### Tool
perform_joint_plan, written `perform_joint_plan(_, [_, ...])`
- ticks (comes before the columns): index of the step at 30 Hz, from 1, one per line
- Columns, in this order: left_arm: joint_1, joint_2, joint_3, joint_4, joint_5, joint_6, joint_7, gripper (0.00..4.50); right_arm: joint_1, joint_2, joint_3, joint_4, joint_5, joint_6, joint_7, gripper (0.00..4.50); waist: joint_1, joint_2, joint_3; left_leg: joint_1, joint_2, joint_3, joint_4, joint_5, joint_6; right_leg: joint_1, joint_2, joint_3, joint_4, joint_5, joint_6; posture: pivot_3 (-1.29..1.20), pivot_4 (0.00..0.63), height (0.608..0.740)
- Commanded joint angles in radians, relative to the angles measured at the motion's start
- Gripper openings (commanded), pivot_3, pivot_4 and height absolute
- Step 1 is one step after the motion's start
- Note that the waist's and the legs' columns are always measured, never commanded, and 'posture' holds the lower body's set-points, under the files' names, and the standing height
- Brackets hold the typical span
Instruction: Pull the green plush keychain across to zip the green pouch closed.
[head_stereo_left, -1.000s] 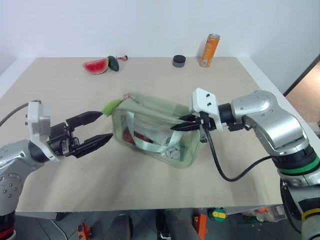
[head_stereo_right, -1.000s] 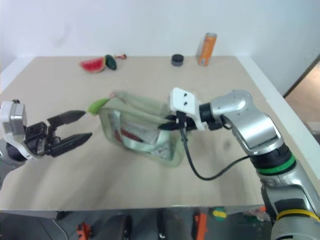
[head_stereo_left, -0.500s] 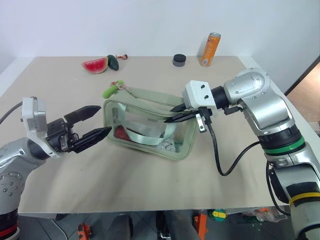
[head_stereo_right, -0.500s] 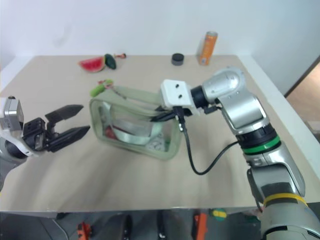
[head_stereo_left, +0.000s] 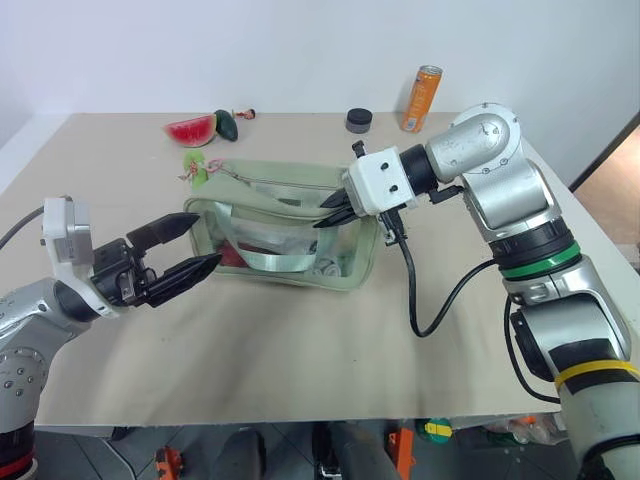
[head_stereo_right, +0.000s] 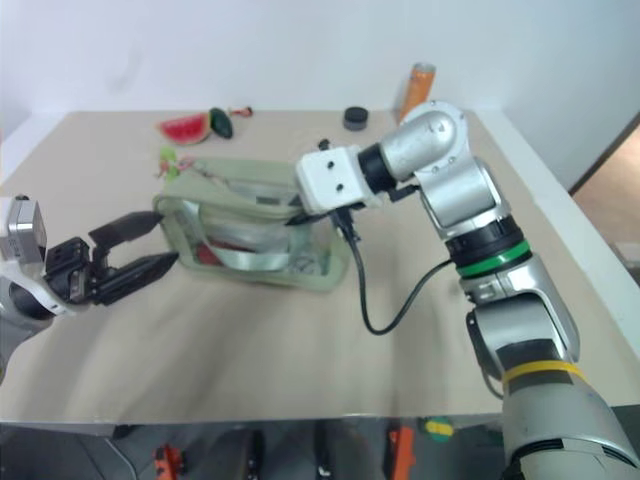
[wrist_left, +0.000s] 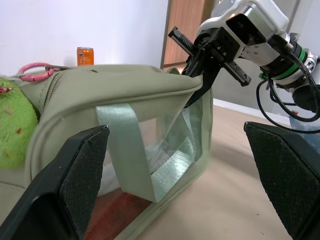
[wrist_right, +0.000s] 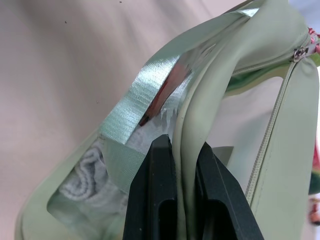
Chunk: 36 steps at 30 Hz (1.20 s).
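Note:
The green pouch (head_stereo_left: 285, 258) lies on the table (head_stereo_left: 300, 350), its zip panel facing up and its clear side showing the strap and contents. My right gripper (head_stereo_left: 335, 212) is shut on the fabric at the pouch's right top edge, and the fold shows pinched between its fingers (wrist_right: 161, 195). The green plush keychain (head_stereo_left: 193, 166) hangs off the pouch's far left corner by a pinkish cord; it also shows as a fuzzy lump (wrist_left: 12, 125). My left gripper (head_stereo_left: 205, 240) is open at the pouch's left end, which sits between its two fingers (wrist_left: 75, 175).
A watermelon slice (head_stereo_left: 190, 131) and a dark green toy (head_stereo_left: 227, 125) lie at the back left. A black disc (head_stereo_left: 358, 121) and an orange can (head_stereo_left: 421, 99) stand at the back right. Bare tabletop lies in front of the pouch.
My right gripper rolled and moved left and up, dragging the pouch left until its end reached the left gripper. The keychain swung to the far left corner. The left gripper stayed put.

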Motion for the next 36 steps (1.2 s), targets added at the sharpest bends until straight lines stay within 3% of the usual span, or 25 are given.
perform_joint_plan(1, [0.006, 0.019, 0.035, -0.041, -0.025, 0.0, 0.007, 4.5, 0.061, -0.016, 0.002, -0.07, -0.015, -0.083, 0.001, 0.01, 0.001, 0.0, 0.0, 0.0, 0.0, 0.0, 0.0, 0.0, 0.0, 0.0, 0.0, 0.0, 0.0, 0.0, 0.0, 0.0, 0.15, 0.74])
perform_joint_plan(5, [0.012, 0.021, 0.032, -0.043, -0.028, 0.002, 0.01, 4.5, 0.144, -0.033, 0.009, -0.168, -0.004, -0.085, 0.015, 0.01, 0.0, 0.0, 0.0, 0.0, 0.0, 0.0, 0.0, 0.0, -0.001, 0.0, -0.002, 0.0, 0.0, 0.0, 0.0, 0.0, 0.15, 0.74])
perform_joint_plan(10, [-0.006, 0.026, 0.018, -0.032, -0.028, 0.004, 0.011, 4.5, 0.145, -0.004, -0.002, -0.154, -0.043, 0.005, -0.073, 0.01, -0.002, 0.0, 0.0, 0.002, 0.0, 0.001, 0.0, 0.001, -0.003, 0.0, 0.0, 0.001, 0.002, 0.001, 0.0, 0.0, 0.15, 0.74])
perform_joint_plan(15, [-0.017, 0.023, 0.003, -0.027, -0.024, 0.004, 0.007, 4.5, 0.092, 0.048, -0.06, -0.14, 0.002, 0.214, -0.152, 1.84, -0.003, 0.0, 0.0, 0.005, 0.003, 0.001, 0.0, 0.002, -0.004, 0.0, 0.004, 0.001, 0.003, 0.002, -0.004, 0.0, 0.15, 0.74])
perform_joint_plan(16, [-0.018, 0.021, 0.0, -0.026, -0.025, 0.004, 0.006, 4.5, 0.071, 0.059, -0.083, -0.136, 0.024, 0.28, -0.169, 1.91, -0.003, 0.0, 0.0, 0.005, 0.004, 0.001, 0.0, 0.002, -0.004, 0.0, 0.005, 0.001, 0.003, 0.003, -0.004, 0.0, 0.15, 0.74])
perform_joint_plan(17, [-0.019, 0.02, -0.003, -0.025, -0.025, 0.004, 0.005, 4.5, 0.052, 0.062, -0.113, -0.142, 0.074, 0.353, -0.16, 2.5, -0.003, 0.0, 0.0, 0.005, 0.006, 0.001, 0.0, 0.002, -0.004, 0.0, 0.007, 0.001, 0.003, 0.002, -0.006, 0.0, 0.15, 0.74])
perform_joint_plan(18, [-0.021, 0.018, -0.008, -0.024, -0.024, 0.004, 0.004, 4.5, 0.039, 0.058, -0.151, -0.154, 0.136, 0.414, -0.142, 2.66, -0.002, 0.0, 0.0, 0.005, 0.006, 0.001, 0.0, 0.002, -0.004, 0.0, 0.008, 0.0, 0.004, 0.002, -0.006, 0.0, 0.15, 0.74])
perform_joint_plan(22, [-0.027, 0.009, -0.025, -0.018, -0.016, -0.002, 0.003, 4.5, 0.056, 0.009, -0.309, -0.283, 0.416, 0.635, -0.074, 2.66, 0.003, 0.0, 0.0, 0.005, 0.009, 0.0, -0.001, 0.002, -0.004, 0.0, 0.01, -0.001, 0.004, 0.001, -0.01, 0.0, 0.15, 0.74])
perform_joint_plan(25, [-0.024, 0.006, -0.028, -0.017, -0.016, -0.004, 0.004, 4.5, 0.138, -0.075, -0.362, -0.388, 0.518, 0.727, -0.041, 2.66, 0.003, 0.0, 0.0, 0.004, 0.009, -0.001, -0.001, 0.0, -0.007, 0.0, 0.01, -0.002, 0.003, -0.001, -0.013, 0.0, 0.15, 0.74])
perform_joint_plan(31, [-0.016, 0.01, -0.02, -0.013, -0.019, -0.001, -0.001, 4.5, 0.332, -0.22, -0.371, -0.419, 0.437, 0.678, -0.095, 2.66, -0.001, 0.0, 0.0, 0.005, 0.009, 0.001, -0.001, -0.002, -0.008, 0.001, 0.01, 0.001, 0.002, -0.001, -0.012, 0.0, 0.15, 0.74])
perform_joint_plan(36, [-0.023, 0.018, -0.02, -0.009, -0.025, 0.004, -0.01, 4.5, 0.422, -0.247, -0.357, -0.411, 0.35, 0.622, -0.185, 2.66, -0.002, 0.0, 0.0, 0.006, 0.011, 0.001, -0.001, -0.002, -0.008, 0.001, 0.014, 0.002, 0.002, -0.001, -0.012, 0.0, 0.15, 0.74])
